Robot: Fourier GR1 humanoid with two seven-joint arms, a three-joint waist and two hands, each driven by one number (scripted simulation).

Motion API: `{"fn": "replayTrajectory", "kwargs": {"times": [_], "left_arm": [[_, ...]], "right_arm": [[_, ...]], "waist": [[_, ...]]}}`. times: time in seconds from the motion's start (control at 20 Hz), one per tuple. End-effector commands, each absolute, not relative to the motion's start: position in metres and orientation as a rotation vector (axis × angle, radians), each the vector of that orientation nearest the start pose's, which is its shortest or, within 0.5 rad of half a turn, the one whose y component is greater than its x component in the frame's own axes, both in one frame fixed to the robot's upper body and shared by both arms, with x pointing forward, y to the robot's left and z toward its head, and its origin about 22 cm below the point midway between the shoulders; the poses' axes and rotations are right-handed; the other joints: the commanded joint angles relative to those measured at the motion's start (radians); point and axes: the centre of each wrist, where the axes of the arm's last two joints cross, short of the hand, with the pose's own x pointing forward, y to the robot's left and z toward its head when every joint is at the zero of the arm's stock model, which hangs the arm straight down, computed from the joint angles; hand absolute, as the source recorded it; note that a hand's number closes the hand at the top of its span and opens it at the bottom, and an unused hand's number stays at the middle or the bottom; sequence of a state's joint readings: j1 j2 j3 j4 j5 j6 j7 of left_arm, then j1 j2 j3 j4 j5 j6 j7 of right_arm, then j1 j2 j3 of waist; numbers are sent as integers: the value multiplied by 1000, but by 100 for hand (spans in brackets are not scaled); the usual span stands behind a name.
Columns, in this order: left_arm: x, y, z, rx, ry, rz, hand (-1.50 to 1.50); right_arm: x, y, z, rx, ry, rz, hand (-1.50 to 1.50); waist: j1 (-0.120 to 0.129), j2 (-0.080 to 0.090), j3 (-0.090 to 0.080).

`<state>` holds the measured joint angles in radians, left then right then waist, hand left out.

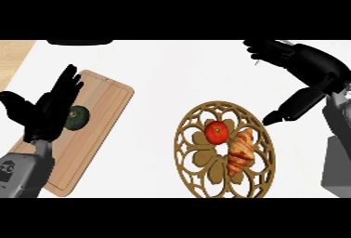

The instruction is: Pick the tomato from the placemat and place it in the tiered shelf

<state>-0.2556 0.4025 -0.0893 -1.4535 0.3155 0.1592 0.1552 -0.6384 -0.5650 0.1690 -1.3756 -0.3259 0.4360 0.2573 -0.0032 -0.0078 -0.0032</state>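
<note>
**Nothing readable here**

Looked it all over and there's no text, label, brand, number or sign I can make out anywhere, not on the white worktop [158,69], the light wooden cutting board [103,121], or the round tan openwork placemat [198,176].

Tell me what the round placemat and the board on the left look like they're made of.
Placemat: seemingly carved wood or bamboo with a matte tan finish, judging by its openwork lattice with the counter showing through. Board: looks like light wood, smooth and unvarnished, with faint grain lines and a groove along its rim.
</note>
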Motion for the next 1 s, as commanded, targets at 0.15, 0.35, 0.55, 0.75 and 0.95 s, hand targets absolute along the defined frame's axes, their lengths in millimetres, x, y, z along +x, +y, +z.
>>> {"fn": "replayTrajectory", "kwargs": {"times": [0.15, 0.35, 0.55, 0.75, 0.95], "left_arm": [[294, 272, 55, 85, -1524, -57, 0], [306, 283, 63, 83, -1519, -39, 0], [308, 292, 53, 81, -1535, -53, 0], [306, 263, 55, 77, -1514, -69, 0], [293, 271, 58, 86, -1519, -68, 0]], "right_arm": [[338, -217, 222, -408, -1364, 1372, -150], [319, -173, 211, -458, -1302, 1406, -150], [323, -142, 195, -456, -1249, 1416, -150], [318, -113, 173, -504, -1167, 1484, -150], [302, -97, 173, -638, -1070, 1535, -150]], "waist": [[15, -5, -1], [-2, 3, 2], [5, 9, 2], [9, 9, 3], [9, 6, 2]]}}
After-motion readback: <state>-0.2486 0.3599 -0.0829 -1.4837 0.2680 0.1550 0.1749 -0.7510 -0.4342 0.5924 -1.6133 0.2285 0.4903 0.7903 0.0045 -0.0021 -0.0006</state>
